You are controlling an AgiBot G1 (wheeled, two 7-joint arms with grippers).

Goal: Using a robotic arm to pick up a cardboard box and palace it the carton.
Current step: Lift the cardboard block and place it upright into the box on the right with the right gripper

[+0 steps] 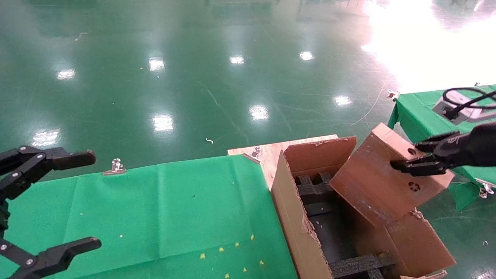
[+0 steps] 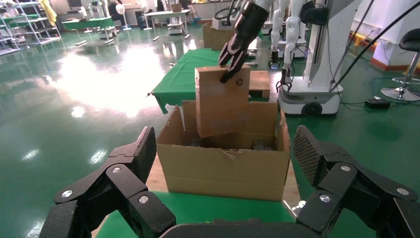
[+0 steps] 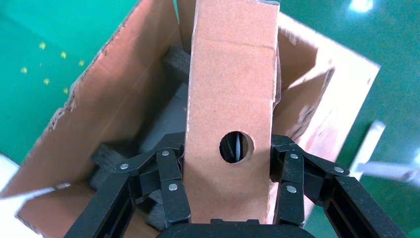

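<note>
a shiny green floor (image 1: 217, 77) fills the room, and a table with a green cloth (image 1: 162, 217) sits low in the head view. the big carton (image 1: 294, 232) stands open at the end of that table, with black foam dividers (image 1: 321, 193) inside. the right gripper (image 1: 420, 157) is clamped on the sides of the small cardboard box (image 1: 383, 174), near its round hole (image 3: 236, 147). the box hangs tilted over the carton, with its low end dipping just inside. the left gripper (image 1: 73, 201) waits over the green cloth, well apart from the carton, with its fingers spread wide and nothing in them.
</note>
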